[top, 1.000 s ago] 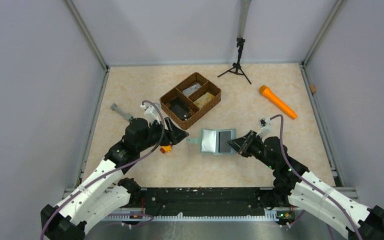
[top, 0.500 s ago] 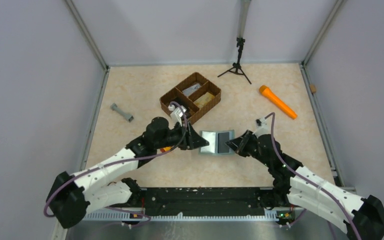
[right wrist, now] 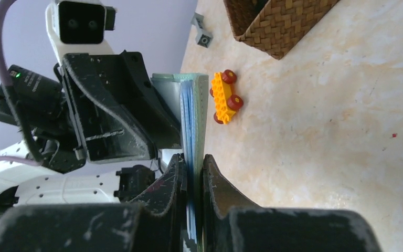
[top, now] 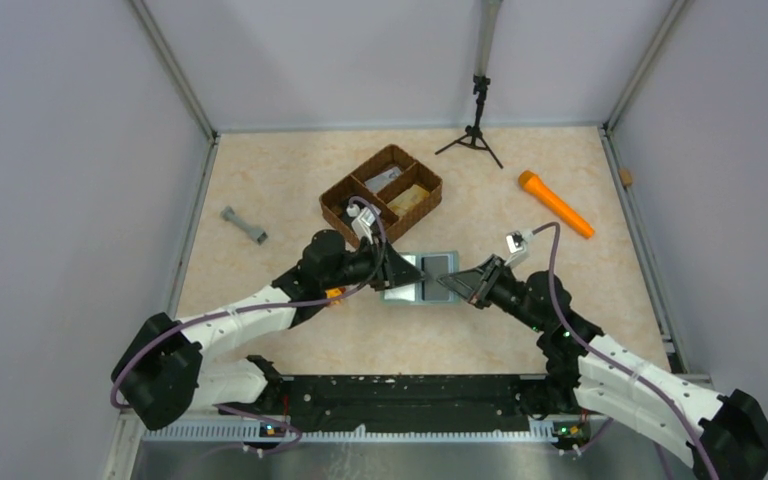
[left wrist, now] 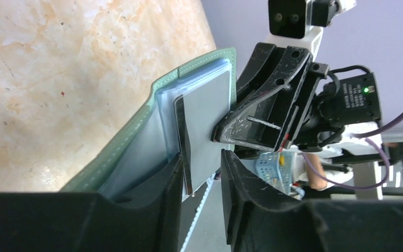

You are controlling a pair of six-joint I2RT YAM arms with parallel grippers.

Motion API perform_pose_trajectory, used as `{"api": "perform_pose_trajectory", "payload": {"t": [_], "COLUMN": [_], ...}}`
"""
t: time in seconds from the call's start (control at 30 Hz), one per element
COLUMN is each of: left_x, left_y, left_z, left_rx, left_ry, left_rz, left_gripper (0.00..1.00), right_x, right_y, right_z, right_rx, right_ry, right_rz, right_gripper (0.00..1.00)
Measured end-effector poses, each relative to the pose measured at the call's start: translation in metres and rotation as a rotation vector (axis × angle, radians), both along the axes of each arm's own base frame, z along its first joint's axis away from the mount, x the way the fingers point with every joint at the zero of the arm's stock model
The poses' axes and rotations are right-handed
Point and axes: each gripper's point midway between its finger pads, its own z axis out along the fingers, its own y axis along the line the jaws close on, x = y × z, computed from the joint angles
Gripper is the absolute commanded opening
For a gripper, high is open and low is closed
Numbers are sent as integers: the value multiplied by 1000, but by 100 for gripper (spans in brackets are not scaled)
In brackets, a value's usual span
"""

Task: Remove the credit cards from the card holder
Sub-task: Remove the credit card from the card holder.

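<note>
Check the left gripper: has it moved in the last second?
Yes. The left gripper swung rightward, from just below the brown woven divided basket's nearest corner to over the sage-green folding card holder.

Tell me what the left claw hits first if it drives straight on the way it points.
The left claw straddles the grey card sticking out of the card holder; that comes first, the right claw right behind. Depth is hard to judge.
</note>
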Motion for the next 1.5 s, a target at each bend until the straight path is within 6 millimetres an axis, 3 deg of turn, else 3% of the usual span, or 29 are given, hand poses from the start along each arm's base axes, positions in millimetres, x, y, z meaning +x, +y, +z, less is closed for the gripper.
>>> {"api": "perform_pose_trajectory", "payload": {"t": [0.33, 0.47, 0.63, 0.8, 0.87, 1.0, 1.1, 1.23, 1.37, 1.5], "left_x": [-1, 1, 4, 8, 1, -3, -4, -10, -16, -18], "left_y": [6, 6, 7, 5, 2, 1, 2, 3, 7, 10], "left_z": [6, 12, 15, 17, 21, 27, 33, 34, 37, 44], "left_rx": [-86, -126, -178, -215, -237, -265, -286, -297, -305, -320], "left_ry": [11, 9, 15, 28, 30, 31, 16, 19, 14, -8], "left_rz": [-10, -15, -17, -28, -68, -98, -110, -134, -147, -149], "left_gripper": [20, 15, 9, 10, 1, 0, 0, 0, 0, 0], "right_x": [-3, -2, 1, 5, 0, -2, -4, -11, -18, -21], "right_y": [5, 6, 6, 8, 13, 17, 17, 18, 14, 11], "right_z": [9, 15, 18, 21, 22, 28, 34, 40, 50, 57], "right_rx": [107, 135, 154, 172, 185, 214, 236, 245, 262, 276], "right_ry": [8, 2, -1, -4, 1, -1, -13, -25, -60, -81], "right_rz": [24, 25, 21, 18, 54, 85, 93, 121, 130, 128], "right_gripper": [0, 6, 3, 4, 5, 14, 30, 37, 37, 24]}}
